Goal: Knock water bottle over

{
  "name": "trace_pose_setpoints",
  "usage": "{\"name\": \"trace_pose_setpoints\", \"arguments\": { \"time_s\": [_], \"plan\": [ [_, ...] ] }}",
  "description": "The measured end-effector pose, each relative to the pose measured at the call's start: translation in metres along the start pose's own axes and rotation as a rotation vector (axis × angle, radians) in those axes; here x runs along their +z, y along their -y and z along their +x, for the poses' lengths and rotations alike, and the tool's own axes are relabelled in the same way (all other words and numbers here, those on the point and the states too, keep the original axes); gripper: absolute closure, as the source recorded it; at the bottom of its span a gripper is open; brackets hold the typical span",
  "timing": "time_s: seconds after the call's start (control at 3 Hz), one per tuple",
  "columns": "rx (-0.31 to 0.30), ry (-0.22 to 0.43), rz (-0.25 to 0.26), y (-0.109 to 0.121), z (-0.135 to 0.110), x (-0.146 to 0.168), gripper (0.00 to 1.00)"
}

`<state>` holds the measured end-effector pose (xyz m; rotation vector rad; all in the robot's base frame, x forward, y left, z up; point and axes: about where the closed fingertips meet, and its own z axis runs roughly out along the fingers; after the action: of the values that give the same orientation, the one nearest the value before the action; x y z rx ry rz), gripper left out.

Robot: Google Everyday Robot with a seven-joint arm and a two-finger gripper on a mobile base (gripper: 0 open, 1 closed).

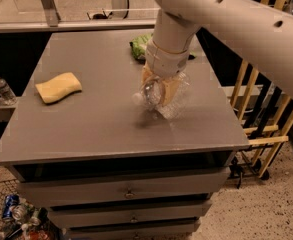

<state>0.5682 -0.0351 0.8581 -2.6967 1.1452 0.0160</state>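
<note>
Thick white arm (pixel 226 14), in from the far right corner, bent at the wrist and pointing straight down. Gripper (pixel 158 90) low over the right half of the table (pixel 86 134), nearer the right edge than the left, about halfway between the far and near edges. Tan fingers (pixel 147 77) clamped tight around the bottle (pixel 177 102). Bottle tipped almost flat, white cap toward the left edge, clear body toward the right edge. Cannot tell if touching the top. Yellow sponge (pixel 58 87) near the left edge. Green bag (pixel 139 46) by the far edge, behind the arm.
</note>
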Motion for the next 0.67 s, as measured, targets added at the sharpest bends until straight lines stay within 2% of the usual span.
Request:
{"name": "trace_pose_setpoints", "arguments": {
  "time_s": [0.33,0.67],
  "plan": [
    [-0.016,-0.040,-0.029,-0.0036,0.0045,0.0067,0.83],
    [-0.018,-0.042,-0.027,-0.0027,0.0043,0.0077,0.60]
  ]
}}
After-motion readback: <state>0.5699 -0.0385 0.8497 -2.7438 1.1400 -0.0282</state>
